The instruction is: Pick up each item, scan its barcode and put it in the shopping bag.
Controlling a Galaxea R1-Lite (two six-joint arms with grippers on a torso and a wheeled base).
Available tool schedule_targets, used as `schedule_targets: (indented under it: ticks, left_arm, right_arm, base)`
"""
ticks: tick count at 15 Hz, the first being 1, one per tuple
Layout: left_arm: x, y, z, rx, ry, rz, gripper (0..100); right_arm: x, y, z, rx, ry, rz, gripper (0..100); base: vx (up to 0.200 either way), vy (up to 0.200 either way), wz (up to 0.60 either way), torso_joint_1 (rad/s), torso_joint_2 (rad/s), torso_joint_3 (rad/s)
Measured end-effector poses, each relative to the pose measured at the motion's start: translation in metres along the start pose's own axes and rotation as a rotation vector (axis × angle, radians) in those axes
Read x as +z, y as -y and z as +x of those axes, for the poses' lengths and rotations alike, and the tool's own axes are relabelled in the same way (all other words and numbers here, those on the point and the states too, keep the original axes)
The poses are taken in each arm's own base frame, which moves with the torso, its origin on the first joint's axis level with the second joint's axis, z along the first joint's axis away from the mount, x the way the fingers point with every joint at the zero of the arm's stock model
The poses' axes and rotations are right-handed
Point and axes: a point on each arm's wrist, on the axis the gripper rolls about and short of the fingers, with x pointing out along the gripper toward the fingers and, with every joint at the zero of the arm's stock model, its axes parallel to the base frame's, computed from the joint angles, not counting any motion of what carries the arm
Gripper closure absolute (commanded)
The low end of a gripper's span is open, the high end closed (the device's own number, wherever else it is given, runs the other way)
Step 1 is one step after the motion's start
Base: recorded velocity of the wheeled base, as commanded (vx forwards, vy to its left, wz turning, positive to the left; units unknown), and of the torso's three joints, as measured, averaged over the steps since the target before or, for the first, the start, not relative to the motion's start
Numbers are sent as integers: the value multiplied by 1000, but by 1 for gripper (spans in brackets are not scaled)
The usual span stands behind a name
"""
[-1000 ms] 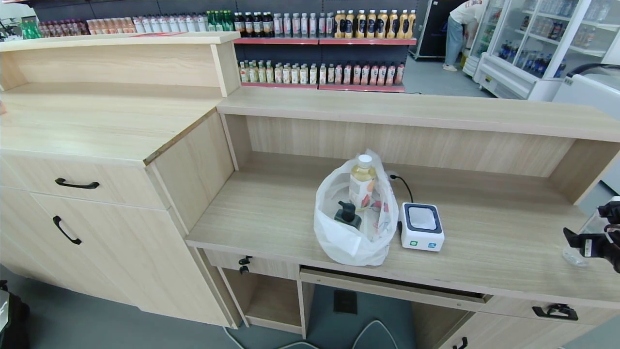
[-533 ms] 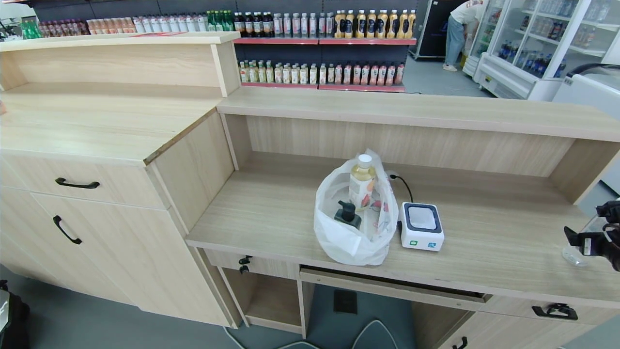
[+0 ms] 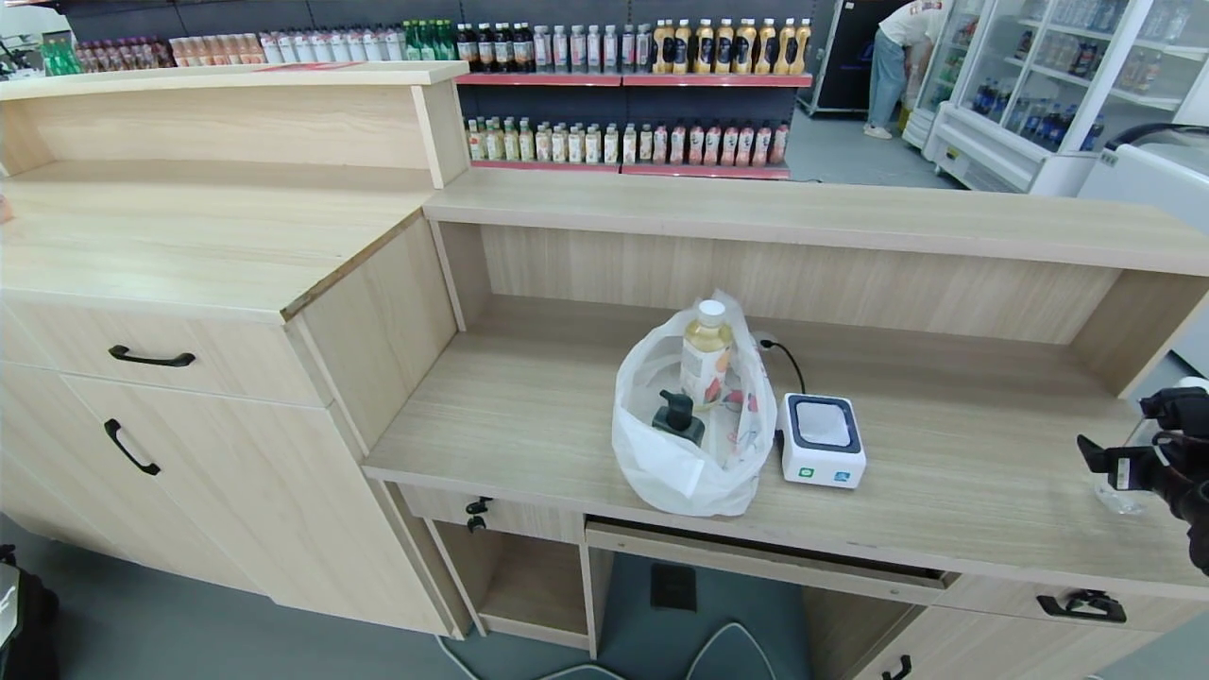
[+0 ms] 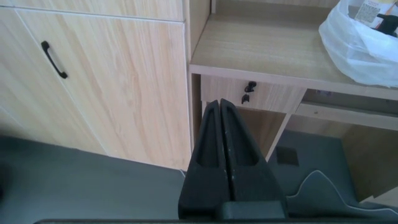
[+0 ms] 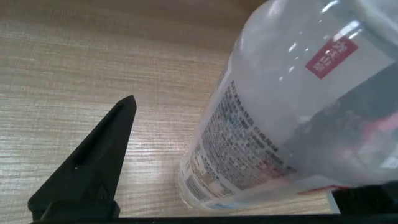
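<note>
Left gripper pinched shut on nothing, low, front-left of crumpled white plastic shopping bag, right gripper spread open around clear plastic bottle standing on light wooden counter well right of bag, white square scanner just right of bag, black pump bottle inside.

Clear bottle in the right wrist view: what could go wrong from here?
1. The bottle stands between the right gripper's open fingers, with a gap at one finger; closing off-centre could tip it.
2. Its smooth, round wall may slip on the lift.
3. The bag already holds a pump bottle and a drink bottle; a drop could topple them.
</note>
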Motion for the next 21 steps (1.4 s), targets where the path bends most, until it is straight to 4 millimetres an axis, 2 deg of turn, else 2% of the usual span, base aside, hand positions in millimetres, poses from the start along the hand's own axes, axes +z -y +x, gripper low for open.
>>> schedule_targets:
  ticks: [1, 9, 15, 18, 20, 21]
  left_arm:
    - [0, 0, 0, 0, 0, 0, 100]
    - [0, 0, 0, 0, 0, 0, 100]
    - [0, 0, 0, 0, 0, 0, 100]
    - [0, 0, 0, 0, 0, 0, 100]
    - [0, 0, 0, 0, 0, 0, 100]
    - [0, 0, 0, 0, 0, 0, 100]
  right_arm:
    - [0, -1, 2, 3, 4, 0, 100]
    - [6, 1, 10, -6, 47, -4, 100]
    - [14, 3, 7, 36, 74, 91, 100]
    - [38, 3, -8, 133, 45, 234, 100]
    - [66, 1, -31, 277, 7, 331, 100]
    - [85, 1, -50, 370, -14, 383, 100]
  base:
    - [0, 0, 0, 0, 0, 0]
    - [0, 0, 0, 0, 0, 0]
    - [0, 0, 0, 0, 0, 0]
    - [0, 0, 0, 0, 0, 0]
    - [0, 0, 0, 0, 0, 0]
    - [0, 0, 0, 0, 0, 0]
